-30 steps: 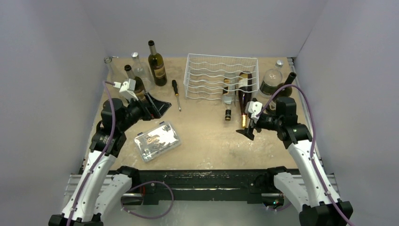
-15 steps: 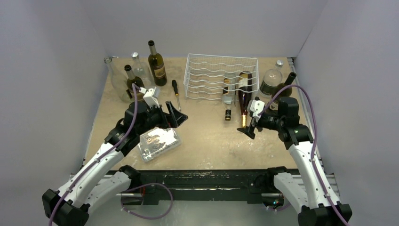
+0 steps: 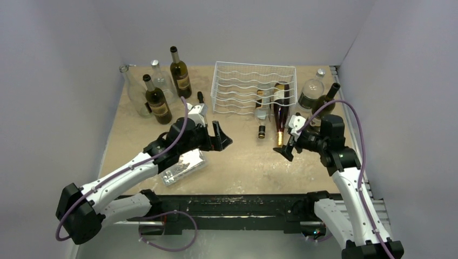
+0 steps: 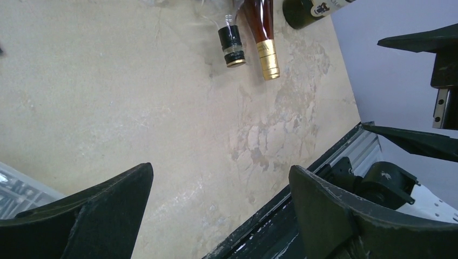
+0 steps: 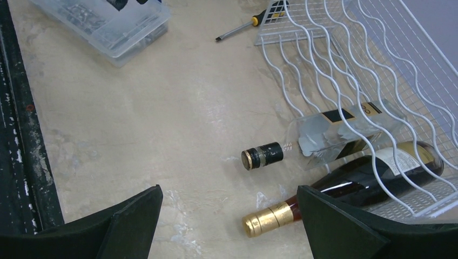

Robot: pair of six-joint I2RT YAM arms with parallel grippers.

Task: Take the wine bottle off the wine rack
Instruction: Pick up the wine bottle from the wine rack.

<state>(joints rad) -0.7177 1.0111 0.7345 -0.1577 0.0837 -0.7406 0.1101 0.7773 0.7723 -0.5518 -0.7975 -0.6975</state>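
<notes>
A: The fingers (image 5: 129,221) of the right gripper (image 5: 229,190) stand spread wide with nothing between them, high over the table (image 5: 162,124) just near of a gold-foiled neck; the left gripper (image 4: 220,167) is likewise parted and empty, over bare tabletop near and left of the rack.

B: And the wine bottle (image 5: 372,178)?

A: It lies on its side at the right end of the wine rack (image 5: 345,59), body under the wavy wires, neck reaching out past the near side; a clear bottle (image 5: 329,135) with a black cap lies just beside it on the left.

B: How would it likely handle?

A: It is glass, so stiff, smooth and breakable; probably heavy toward the body if full, though the dark glass gives no way to tell. The neck is the only part free of wire, and it looks narrow enough for the jaws; a hold just behind the foil and a level pull toward the near edge seems safest, since an early lift could catch the shoulder on the wires.

B: What is hard to make out?

A: The base and label show only through wire; the left wrist view cuts off both bottles above the neck; from above, the left arm covers part of the clear plastic box (image 3: 181,168) and most of the screwdriver (image 3: 200,97).
</notes>
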